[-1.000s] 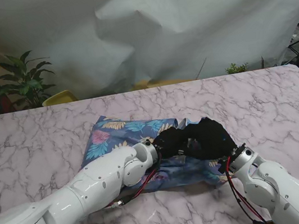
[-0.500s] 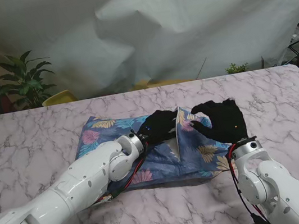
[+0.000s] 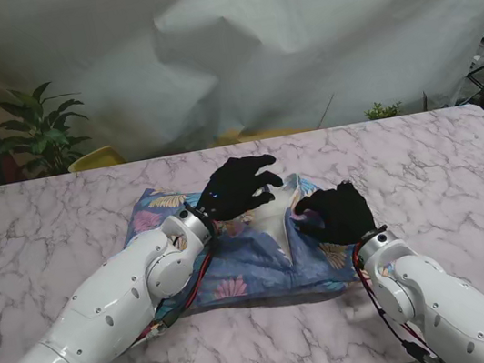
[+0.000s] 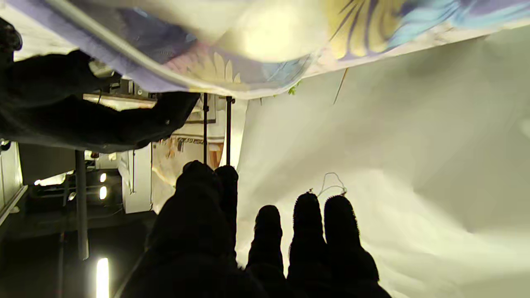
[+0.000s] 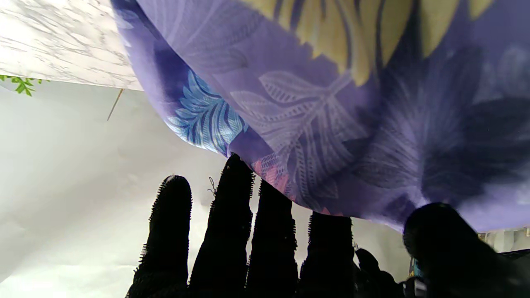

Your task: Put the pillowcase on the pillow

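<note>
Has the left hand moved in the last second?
Yes. The left hand has risen and gone a little to the left, and now hovers over the pillowcase.

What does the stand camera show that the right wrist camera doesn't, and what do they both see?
Only the stand view shows the whole marble table, the left hand over the floral pillowcase with fingers spread, the pale pillow in the opening, and both arms. Only the right wrist view shows the fabric's leaf print close up, hanging by the right hand's fingers. Both show the pillowcase, the right hand and the white backdrop.
</note>
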`<action>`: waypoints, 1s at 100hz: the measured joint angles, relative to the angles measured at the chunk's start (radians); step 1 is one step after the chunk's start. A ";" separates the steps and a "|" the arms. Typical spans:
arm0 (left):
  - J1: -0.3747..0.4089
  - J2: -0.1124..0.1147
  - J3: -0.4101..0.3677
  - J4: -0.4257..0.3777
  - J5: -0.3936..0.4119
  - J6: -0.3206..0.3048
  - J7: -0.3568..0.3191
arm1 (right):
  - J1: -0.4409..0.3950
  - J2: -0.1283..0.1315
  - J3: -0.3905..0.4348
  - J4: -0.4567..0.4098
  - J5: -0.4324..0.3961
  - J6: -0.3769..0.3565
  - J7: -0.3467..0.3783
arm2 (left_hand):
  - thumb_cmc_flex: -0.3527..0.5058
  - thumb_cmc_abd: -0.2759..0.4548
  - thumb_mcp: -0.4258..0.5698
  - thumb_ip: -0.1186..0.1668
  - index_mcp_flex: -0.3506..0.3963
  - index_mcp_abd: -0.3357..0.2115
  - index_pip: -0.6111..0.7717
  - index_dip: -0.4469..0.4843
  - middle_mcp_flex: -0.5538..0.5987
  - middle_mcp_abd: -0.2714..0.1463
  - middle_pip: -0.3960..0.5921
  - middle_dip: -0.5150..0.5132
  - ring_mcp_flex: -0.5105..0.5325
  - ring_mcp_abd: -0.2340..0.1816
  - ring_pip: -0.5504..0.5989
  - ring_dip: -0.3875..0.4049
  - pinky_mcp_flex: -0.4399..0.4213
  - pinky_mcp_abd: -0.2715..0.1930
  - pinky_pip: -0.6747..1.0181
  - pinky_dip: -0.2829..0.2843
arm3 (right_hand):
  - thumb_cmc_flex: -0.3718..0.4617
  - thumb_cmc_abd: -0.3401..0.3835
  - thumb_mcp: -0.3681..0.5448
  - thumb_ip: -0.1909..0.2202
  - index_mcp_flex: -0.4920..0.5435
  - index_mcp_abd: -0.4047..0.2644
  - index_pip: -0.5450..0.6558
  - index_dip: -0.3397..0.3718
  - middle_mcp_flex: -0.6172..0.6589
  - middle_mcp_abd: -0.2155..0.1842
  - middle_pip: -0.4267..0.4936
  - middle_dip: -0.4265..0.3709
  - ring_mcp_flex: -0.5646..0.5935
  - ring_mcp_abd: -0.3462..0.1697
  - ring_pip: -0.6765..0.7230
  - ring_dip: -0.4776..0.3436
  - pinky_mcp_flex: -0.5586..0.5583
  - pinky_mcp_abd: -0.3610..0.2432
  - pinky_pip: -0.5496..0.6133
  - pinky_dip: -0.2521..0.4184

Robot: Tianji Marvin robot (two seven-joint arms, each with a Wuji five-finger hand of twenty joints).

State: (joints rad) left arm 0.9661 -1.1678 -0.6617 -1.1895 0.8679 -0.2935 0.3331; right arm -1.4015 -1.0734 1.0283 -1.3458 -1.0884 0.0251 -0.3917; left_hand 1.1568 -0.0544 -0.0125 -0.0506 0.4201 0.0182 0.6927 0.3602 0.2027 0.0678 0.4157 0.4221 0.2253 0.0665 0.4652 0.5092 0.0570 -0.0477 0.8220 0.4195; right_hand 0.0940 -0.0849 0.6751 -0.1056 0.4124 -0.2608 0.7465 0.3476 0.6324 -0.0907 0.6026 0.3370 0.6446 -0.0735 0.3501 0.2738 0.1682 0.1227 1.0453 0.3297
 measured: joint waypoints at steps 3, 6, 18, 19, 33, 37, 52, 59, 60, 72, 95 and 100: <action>0.000 0.003 -0.004 0.000 0.000 0.000 -0.016 | 0.005 0.000 -0.008 0.004 0.002 0.000 -0.006 | 0.000 0.000 0.000 0.000 0.000 0.000 0.000 -0.008 0.000 0.000 0.000 -0.004 0.000 0.000 0.000 0.000 0.000 0.000 0.000 0.000 | 0.000 0.000 0.000 0.000 0.000 0.000 0.000 0.000 0.000 0.000 0.000 -0.003 0.000 0.000 0.000 0.000 0.000 0.000 0.000 0.000; 0.000 0.006 -0.007 0.000 -0.001 -0.001 -0.036 | 0.011 0.000 -0.017 0.008 0.004 -0.001 -0.014 | 0.000 0.000 0.000 0.000 0.000 0.000 -0.015 -0.013 0.000 0.000 0.000 -0.010 0.000 0.000 0.000 0.000 0.000 0.002 0.000 0.000 | 0.000 0.000 0.000 0.000 0.000 0.000 0.000 0.000 0.000 0.000 0.000 -0.005 0.000 0.000 0.000 0.000 0.000 0.000 0.000 0.000; -0.001 0.023 -0.025 -0.004 -0.022 -0.031 -0.185 | 0.027 -0.002 -0.047 0.018 0.004 -0.018 -0.036 | 0.052 0.001 0.002 0.000 -0.002 -0.024 -0.096 -0.025 0.000 0.005 -0.001 -0.024 0.002 0.011 -0.008 -0.013 0.000 0.015 0.000 0.000 | 0.000 0.000 0.000 0.000 0.001 0.000 0.000 0.000 0.000 0.000 0.000 -0.007 0.000 -0.002 0.000 0.000 -0.001 0.000 0.000 -0.001; -0.001 0.025 -0.026 -0.004 -0.022 -0.035 -0.197 | 0.028 -0.002 -0.048 0.019 0.003 -0.019 -0.038 | 0.052 0.001 0.004 0.000 -0.003 -0.026 -0.102 -0.025 0.000 0.005 -0.003 -0.025 0.002 0.011 -0.010 -0.016 0.000 0.015 0.000 0.000 | 0.000 0.000 0.000 0.000 0.001 0.000 0.000 0.000 0.000 0.000 0.000 -0.007 0.000 -0.003 0.000 0.000 -0.001 0.000 0.000 -0.001; 0.005 0.065 -0.076 -0.043 -0.049 -0.091 -0.432 | 0.040 -0.002 -0.075 0.023 -0.015 -0.034 -0.073 | 0.061 -0.043 0.297 0.000 -0.041 -0.061 -0.224 -0.050 0.000 -0.001 -0.084 -0.066 0.000 0.024 -0.040 -0.030 -0.011 0.033 -0.036 -0.001 | 0.000 0.000 0.000 0.000 0.001 0.000 0.001 -0.001 0.000 -0.010 0.000 -0.007 0.000 -0.012 0.000 0.000 -0.001 -0.001 0.000 -0.002; 0.011 0.077 -0.096 -0.059 -0.087 -0.091 -0.503 | 0.041 -0.003 -0.079 0.023 -0.014 -0.041 -0.085 | 0.058 -0.068 0.401 -0.002 -0.041 -0.062 -0.242 -0.062 0.000 0.008 -0.116 -0.073 -0.002 0.037 -0.050 -0.030 -0.015 0.044 -0.045 -0.002 | 0.000 0.000 0.000 0.000 0.008 0.000 0.001 -0.001 0.000 -0.010 0.000 -0.007 0.000 -0.012 0.000 0.000 -0.001 -0.001 0.000 -0.002; 0.006 0.123 -0.096 -0.087 -0.084 -0.088 -0.610 | 0.046 -0.007 -0.099 0.022 -0.007 -0.073 -0.118 | -0.093 -0.151 0.599 -0.004 -0.112 -0.067 -0.364 -0.125 -0.001 0.017 -0.214 -0.073 -0.015 0.040 -0.071 -0.031 -0.022 0.051 -0.056 -0.002 | 0.000 0.000 0.000 0.000 0.030 0.000 0.024 -0.009 0.002 -0.011 0.000 -0.007 0.000 -0.013 0.000 0.000 -0.001 -0.001 -0.001 -0.004; -0.006 0.137 -0.078 -0.088 -0.076 -0.083 -0.634 | 0.050 -0.007 -0.111 0.020 -0.016 -0.077 -0.124 | -0.119 -0.160 0.586 -0.004 -0.159 -0.055 -0.422 -0.160 -0.002 0.028 -0.230 -0.055 -0.015 0.040 -0.071 -0.030 -0.010 0.051 -0.056 0.003 | 0.000 0.000 0.000 0.000 0.034 -0.001 0.028 -0.009 0.003 -0.011 0.000 -0.007 0.000 -0.014 0.000 0.000 -0.001 -0.001 -0.001 -0.006; -0.009 0.138 -0.073 -0.087 -0.074 -0.083 -0.634 | 0.051 -0.007 -0.112 0.020 -0.018 -0.078 -0.124 | -0.119 -0.160 0.585 -0.004 -0.167 -0.053 -0.439 -0.165 -0.002 0.028 -0.231 -0.048 -0.013 0.040 -0.071 -0.028 -0.006 0.051 -0.056 0.007 | 0.000 0.000 0.009 0.000 0.034 -0.001 0.028 -0.009 0.003 -0.011 0.000 -0.007 0.000 -0.014 0.000 0.000 -0.001 -0.001 -0.001 -0.007; -0.044 0.145 -0.002 -0.066 -0.014 -0.060 -0.580 | 0.052 -0.007 -0.116 0.013 -0.031 -0.086 -0.117 | -0.130 -0.160 0.522 -0.004 -0.221 0.014 -0.625 -0.259 -0.002 0.021 -0.130 0.084 0.139 -0.003 0.005 0.045 0.102 0.037 0.054 0.078 | 0.000 0.000 0.019 0.000 0.059 -0.001 0.029 -0.009 0.016 -0.012 0.000 -0.008 0.000 -0.016 0.000 0.000 -0.001 -0.001 -0.001 -0.010; -0.094 0.099 0.093 0.058 -0.128 -0.032 -0.450 | 0.021 -0.006 -0.074 -0.034 -0.050 -0.084 -0.077 | -0.085 -0.227 0.374 -0.020 -0.241 0.053 -0.699 -0.249 0.395 -0.097 0.104 0.387 0.505 -0.044 0.229 0.246 0.352 0.025 0.353 0.124 | 0.000 -0.001 0.044 0.000 0.060 -0.002 0.029 -0.009 0.016 -0.012 0.000 -0.008 0.000 -0.022 0.000 0.000 -0.001 -0.002 -0.001 -0.010; -0.104 0.090 0.113 0.077 -0.155 -0.034 -0.438 | 0.011 -0.005 -0.064 -0.045 -0.055 -0.082 -0.076 | -0.077 -0.241 0.335 -0.020 -0.207 0.053 -0.649 -0.227 0.488 -0.121 0.108 0.440 0.578 -0.058 0.301 0.256 0.402 0.025 0.425 0.127 | 0.000 -0.001 0.052 0.000 0.060 -0.002 0.029 -0.009 0.016 -0.011 0.000 -0.008 0.000 -0.022 0.000 0.000 -0.001 -0.002 -0.001 -0.010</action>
State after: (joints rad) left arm 0.8619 -1.0778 -0.5490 -1.1127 0.7132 -0.3276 -0.1052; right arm -1.3906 -1.0784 0.9643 -1.3907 -1.1435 -0.0570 -0.4681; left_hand 1.0798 -0.2958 0.3224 -0.0702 0.2128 0.0710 0.0441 0.1333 0.6906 -0.0533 0.5237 0.8618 0.8031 0.0085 0.7662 0.7650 0.4590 -0.0224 1.2474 0.5462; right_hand 0.0936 -0.0860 0.7267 -0.1056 0.4724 -0.2626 0.7753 0.3388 0.6488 -0.1020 0.6026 0.3294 0.6449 -0.0952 0.3501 0.2736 0.1676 0.1210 1.0438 0.3197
